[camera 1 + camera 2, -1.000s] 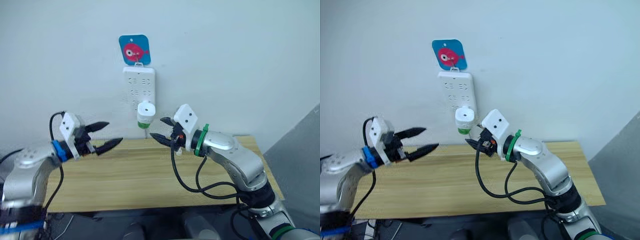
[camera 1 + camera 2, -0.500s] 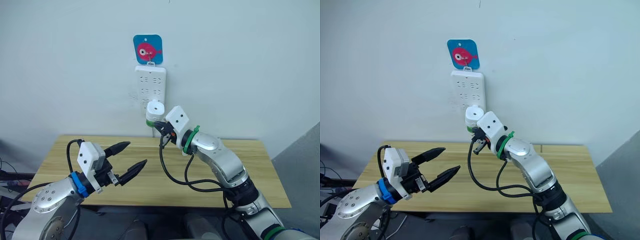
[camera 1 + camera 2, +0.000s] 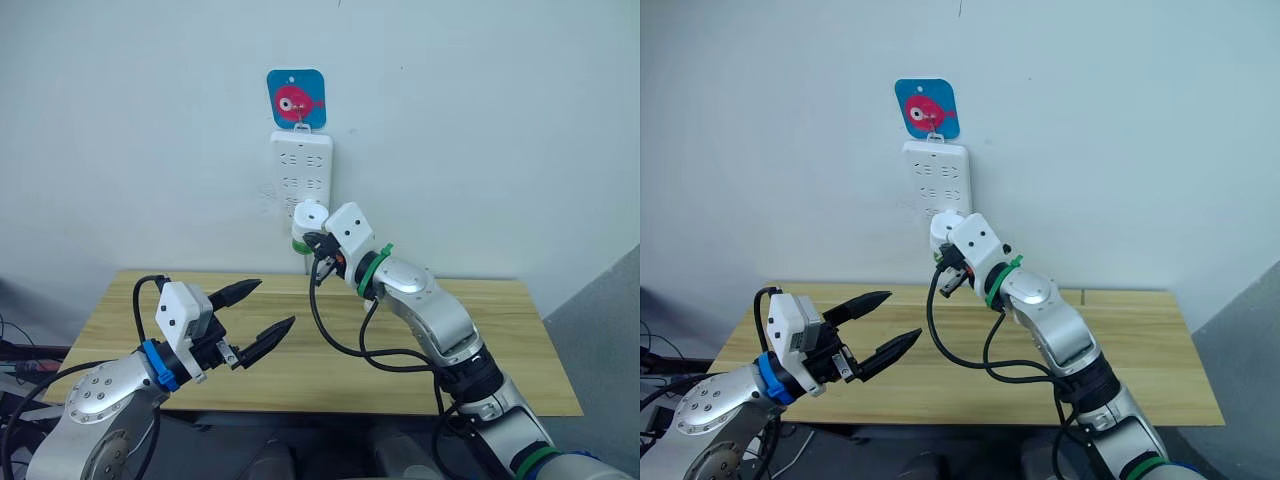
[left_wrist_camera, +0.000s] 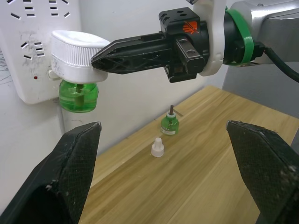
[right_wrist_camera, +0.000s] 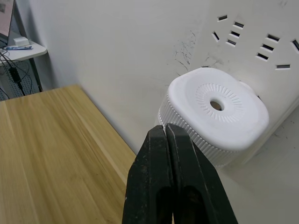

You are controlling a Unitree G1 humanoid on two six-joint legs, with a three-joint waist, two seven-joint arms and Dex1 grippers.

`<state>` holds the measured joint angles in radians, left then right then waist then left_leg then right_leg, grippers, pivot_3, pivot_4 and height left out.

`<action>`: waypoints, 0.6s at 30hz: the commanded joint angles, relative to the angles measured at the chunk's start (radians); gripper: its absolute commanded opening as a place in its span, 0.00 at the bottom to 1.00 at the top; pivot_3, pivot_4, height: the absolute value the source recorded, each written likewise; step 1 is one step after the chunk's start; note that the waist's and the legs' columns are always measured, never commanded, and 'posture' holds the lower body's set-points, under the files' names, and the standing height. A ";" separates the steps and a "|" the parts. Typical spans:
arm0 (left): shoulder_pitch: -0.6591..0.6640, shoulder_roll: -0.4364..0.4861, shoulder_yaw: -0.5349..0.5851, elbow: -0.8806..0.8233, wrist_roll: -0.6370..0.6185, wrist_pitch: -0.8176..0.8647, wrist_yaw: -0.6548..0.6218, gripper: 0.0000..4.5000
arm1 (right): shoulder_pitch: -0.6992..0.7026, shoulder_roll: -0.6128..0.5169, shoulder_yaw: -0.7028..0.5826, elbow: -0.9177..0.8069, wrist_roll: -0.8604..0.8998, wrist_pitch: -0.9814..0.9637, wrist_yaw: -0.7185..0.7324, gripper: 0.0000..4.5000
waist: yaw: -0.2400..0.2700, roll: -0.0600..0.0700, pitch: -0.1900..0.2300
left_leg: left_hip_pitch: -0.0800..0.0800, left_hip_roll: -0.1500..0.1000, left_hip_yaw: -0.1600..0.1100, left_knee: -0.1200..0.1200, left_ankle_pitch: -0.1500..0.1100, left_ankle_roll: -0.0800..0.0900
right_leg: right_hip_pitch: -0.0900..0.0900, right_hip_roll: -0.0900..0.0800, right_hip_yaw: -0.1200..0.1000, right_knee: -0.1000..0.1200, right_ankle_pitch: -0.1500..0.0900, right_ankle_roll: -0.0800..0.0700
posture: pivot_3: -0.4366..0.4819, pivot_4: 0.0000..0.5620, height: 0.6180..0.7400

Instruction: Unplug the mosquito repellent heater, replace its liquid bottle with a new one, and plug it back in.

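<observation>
The small white rounded plastic mosquito repellent heater (image 4: 77, 49) sits plugged into the lower part of the tall white multi-socket power strip (image 3: 301, 165) on the wall, above the far edge of the light wooden surface (image 3: 330, 370). A squat translucent green bottle (image 4: 78, 94) hangs screwed under it. The right gripper (image 5: 169, 135) has its jaws pressed together, empty, with the tips right at the heater's ribbed side. The left gripper (image 3: 262, 308) hovers over the surface, well apart from the heater, jaws spread wide and empty. On the surface near the wall stand a second small green bottle with a bare dark wick stem (image 4: 169, 124) and, just beside it, a tiny white screw cap (image 4: 157, 147). The heater looks light, hard and smooth, so likely slippery. The ribbed band around its sides seems the best hold, pulling straight off the wall. The bottle beneath looks fragile at its wick and is better left alone during unplugging.
</observation>
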<state>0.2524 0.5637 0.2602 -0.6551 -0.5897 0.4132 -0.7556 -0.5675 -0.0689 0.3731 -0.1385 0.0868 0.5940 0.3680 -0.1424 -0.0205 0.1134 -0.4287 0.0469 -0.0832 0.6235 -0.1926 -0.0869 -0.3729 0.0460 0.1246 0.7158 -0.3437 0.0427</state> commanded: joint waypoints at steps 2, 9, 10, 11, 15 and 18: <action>-0.007 0.009 -0.007 0.001 0.005 -0.030 -0.004 1.00 | -0.033 0.002 -0.031 0.001 -0.037 -0.020 -0.031 0.01 | 0.000 0.000 0.000 | 0.000 0.000 0.000 0.000 0.000 0.000 | 0.000 0.000 0.000 0.000 0.000 0.000 | 0.42 0.14 1.00; -0.006 0.008 -0.013 0.011 0.008 -0.044 -0.005 1.00 | -0.002 -0.017 -0.020 -0.048 -0.013 0.011 0.021 0.01 | 0.001 0.000 0.000 | 0.000 0.000 0.000 0.000 0.000 0.000 | 0.000 0.000 0.000 0.000 0.000 0.000 | 0.42 0.14 1.00; -0.006 0.008 -0.014 0.012 0.008 -0.045 -0.005 1.00 | 0.003 -0.023 -0.018 -0.056 -0.010 0.013 0.028 0.01 | 0.001 0.000 0.000 | 0.000 0.000 0.000 0.000 0.000 0.000 | 0.000 0.000 0.000 0.000 0.000 0.000 | 0.42 0.14 1.00; -0.006 0.008 -0.015 0.014 0.009 -0.046 -0.005 1.00 | 0.007 -0.027 -0.017 -0.063 -0.009 0.015 0.033 0.01 | 0.001 0.000 0.000 | 0.000 0.000 0.000 0.000 0.000 0.000 | 0.000 0.000 0.000 0.000 0.000 0.000 | 0.41 0.13 1.00; -0.008 0.009 -0.020 0.025 0.011 -0.056 -0.008 1.00 | 0.015 -0.043 -0.011 -0.074 -0.015 0.031 0.040 0.01 | 0.000 0.000 0.000 | 0.000 0.000 0.000 0.000 0.000 0.000 | 0.000 0.000 0.000 0.000 0.000 0.000 | 0.41 0.13 1.00; -0.010 0.010 -0.022 0.029 0.011 -0.059 -0.009 1.00 | 0.015 -0.041 -0.012 -0.071 -0.022 0.034 0.034 0.01 | 0.000 0.000 0.000 | 0.000 0.000 0.000 0.000 0.000 0.000 | 0.000 0.000 0.000 0.000 0.000 0.000 | 0.41 0.13 1.00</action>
<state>0.2522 0.5640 0.2419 -0.6163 -0.5819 0.3777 -0.7577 -0.5410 -0.1148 0.3742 -0.1569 0.0674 0.6358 0.4057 -0.1422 -0.0205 0.1134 -0.4284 0.0471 -0.0826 0.6231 -0.1927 -0.0869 -0.3730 0.0461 0.1251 0.7155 -0.3438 0.0425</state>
